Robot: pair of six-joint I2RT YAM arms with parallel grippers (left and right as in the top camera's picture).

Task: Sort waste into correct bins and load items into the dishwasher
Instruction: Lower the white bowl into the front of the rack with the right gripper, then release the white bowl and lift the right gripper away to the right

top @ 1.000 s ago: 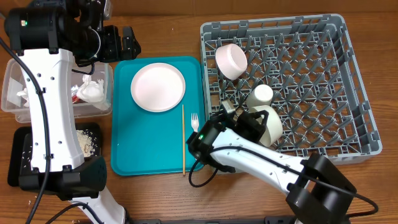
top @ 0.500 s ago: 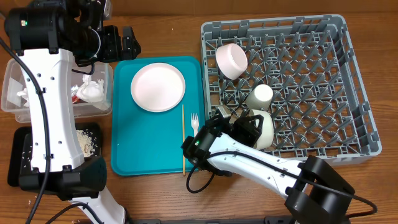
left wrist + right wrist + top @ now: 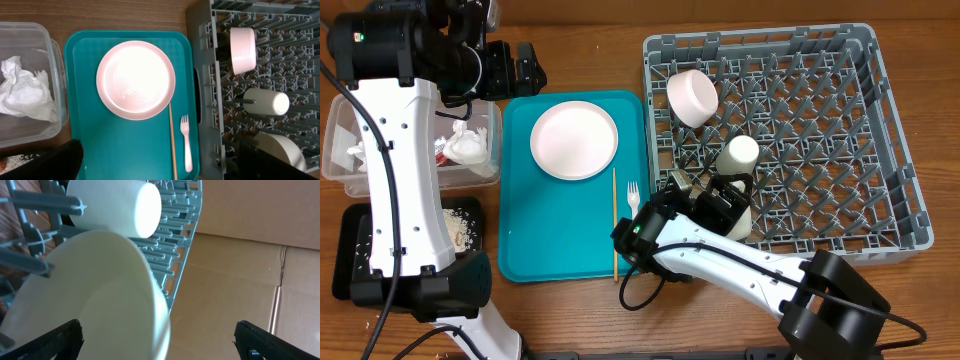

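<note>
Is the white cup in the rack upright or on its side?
Upright: the cup stands upside down among the pegs of the dish rack.

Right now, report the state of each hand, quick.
Left hand: open, holding nothing.
Right hand: open, spread wide around the pale bowl, not shut on it.

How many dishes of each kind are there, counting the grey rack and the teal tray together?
Plate: 1
Bowls: 2
Cup: 1
Fork: 1
Total: 5
</note>
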